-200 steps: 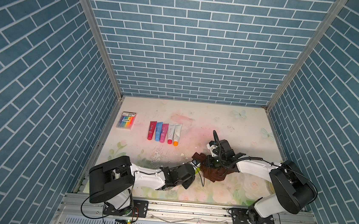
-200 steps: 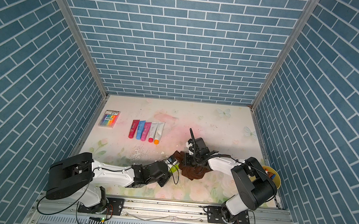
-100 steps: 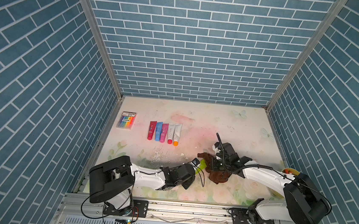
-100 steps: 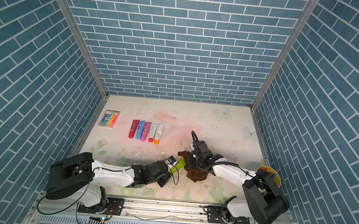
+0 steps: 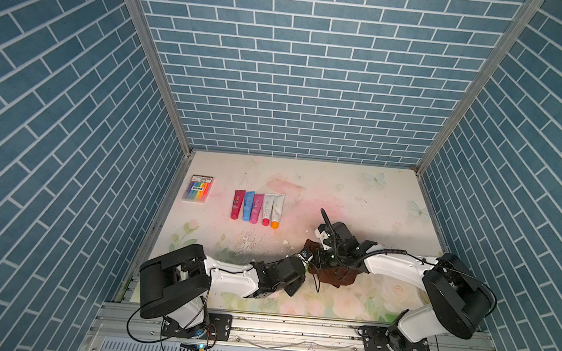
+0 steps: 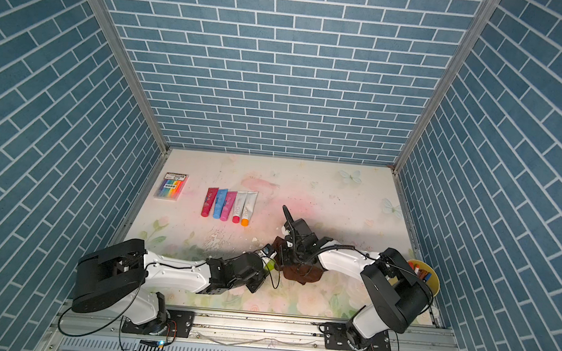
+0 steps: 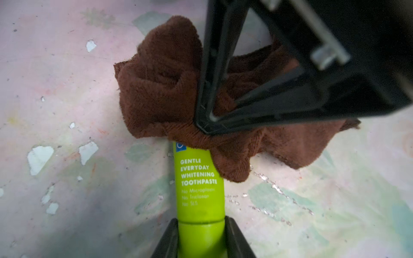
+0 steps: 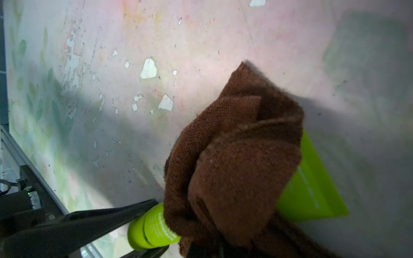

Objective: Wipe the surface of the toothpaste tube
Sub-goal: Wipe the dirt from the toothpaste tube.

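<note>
The wiping looks under way but not finished. The green toothpaste tube [image 7: 199, 189] lies low over the worktop [image 7: 67, 111] near its front middle, between the two arms; I cannot tell whether it rests on the surface or is held just clear. The left arm [image 5: 229, 279] has its jaws clamped on the tube's cap end, holding it steady. The right arm [image 5: 393, 266] has its jaws closed together on a bunched brown cloth [image 7: 161, 89], which is pressed down onto the middle of the tube.

In the right wrist view the cloth [image 8: 234, 174] covers the tube's mid-section, while the flat crimped end [image 8: 312, 192] pokes out on one side and the printed stretch by the cap shows on the other. No smear or dirt is plain on the bare green parts, so how much has already been cleaned cannot be read.

What probably remains: strokes out to the crimped end, the band near the cap, and the underside, which would need the tube turned. The row of five tubes [image 5: 257, 207] at the back sits well apart, untouched.
</note>
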Available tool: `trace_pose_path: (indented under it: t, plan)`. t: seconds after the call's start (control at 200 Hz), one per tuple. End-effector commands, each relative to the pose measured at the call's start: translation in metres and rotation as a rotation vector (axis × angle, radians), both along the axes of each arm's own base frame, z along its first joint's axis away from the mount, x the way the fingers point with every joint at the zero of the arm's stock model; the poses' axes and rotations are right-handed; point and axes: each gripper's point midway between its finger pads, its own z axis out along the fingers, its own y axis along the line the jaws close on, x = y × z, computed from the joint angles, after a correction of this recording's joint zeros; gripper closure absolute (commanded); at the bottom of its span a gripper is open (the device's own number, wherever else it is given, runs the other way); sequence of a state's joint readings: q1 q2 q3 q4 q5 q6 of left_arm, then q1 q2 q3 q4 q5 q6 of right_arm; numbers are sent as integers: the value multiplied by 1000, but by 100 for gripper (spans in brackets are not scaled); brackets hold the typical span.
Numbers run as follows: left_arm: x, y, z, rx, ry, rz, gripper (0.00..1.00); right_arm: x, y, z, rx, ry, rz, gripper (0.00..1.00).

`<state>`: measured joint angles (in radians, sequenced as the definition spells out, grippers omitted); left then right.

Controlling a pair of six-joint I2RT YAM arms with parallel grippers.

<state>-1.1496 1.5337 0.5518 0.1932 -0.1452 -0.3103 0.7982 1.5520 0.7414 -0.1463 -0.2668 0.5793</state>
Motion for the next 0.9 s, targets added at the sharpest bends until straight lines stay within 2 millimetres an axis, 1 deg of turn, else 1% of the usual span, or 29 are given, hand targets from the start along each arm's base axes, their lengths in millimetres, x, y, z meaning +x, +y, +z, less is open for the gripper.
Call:
trace_pose_path:
  t: [0.0, 0.17, 0.34, 0.475, 0.605, 0.69, 0.73, 0.765, 0.825, 0.86, 0.895]
  plan:
    - [-13, 5, -15, 54, 48, -50, 100, 16, -51, -42, -289, -13, -119, 100]
    - [-13, 5, -14, 54, 47, -44, 100, 23, -82, -58, -326, 22, -185, 100]
    - [-13, 5, -14, 55, 47, -46, 100, 26, -109, -65, -373, 29, -229, 100]
    - [-13, 5, -15, 54, 47, -45, 100, 31, -119, -63, -396, 14, -252, 100]
    - [-13, 6, -15, 56, 46, -44, 100, 35, -125, -54, -434, -7, -261, 100]
    - [-13, 5, -13, 52, 44, -44, 100, 38, -124, -43, -417, -30, -266, 100]
    - [-13, 5, -14, 52, 45, -44, 100, 38, -118, -37, -382, -37, -258, 100]
    - [-13, 5, -14, 54, 46, -44, 100, 37, -108, -31, -326, -40, -242, 100]
    - [-13, 5, -14, 56, 45, -43, 100, 36, -87, -14, -209, -50, -211, 100]
    - [-12, 5, -14, 54, 45, -42, 100, 31, -70, -3, -142, -50, -169, 100]
    - [-13, 5, -13, 53, 45, -43, 100, 27, -58, 6, -112, -68, -135, 100]
